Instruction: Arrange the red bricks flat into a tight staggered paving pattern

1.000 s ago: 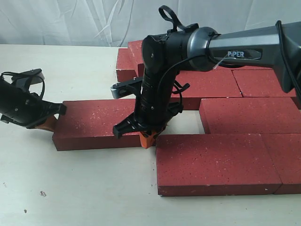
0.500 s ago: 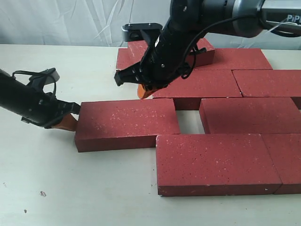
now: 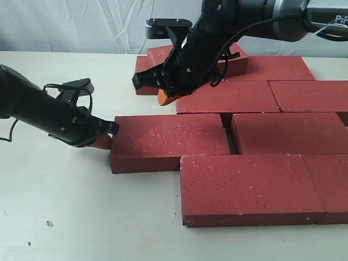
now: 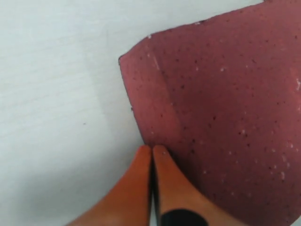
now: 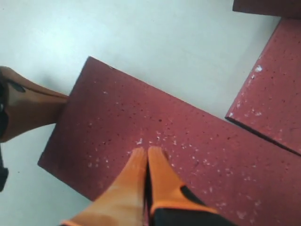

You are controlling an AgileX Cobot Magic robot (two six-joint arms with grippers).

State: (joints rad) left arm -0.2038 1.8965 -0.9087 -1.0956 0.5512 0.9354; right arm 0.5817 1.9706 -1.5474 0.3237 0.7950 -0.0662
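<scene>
Left gripper (image 3: 103,142), fingers pinched together and empty, butts the loose brick (image 3: 168,140) end-on to shove it tight against the laid bricks (image 3: 283,133); right gripper (image 3: 165,98), likewise closed empty, hovers clear.

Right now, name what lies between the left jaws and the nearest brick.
Nothing: the shut left jaws touch the brick, seen in the left wrist view.

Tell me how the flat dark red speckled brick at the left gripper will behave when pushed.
The flat dark red speckled brick lies on its broad face, so it should slide, not tip or roll. It looks solid, probably heavy. Its gritty surface may drag on the pale table, and the narrow tips of the left gripper could let it swivel.
</scene>
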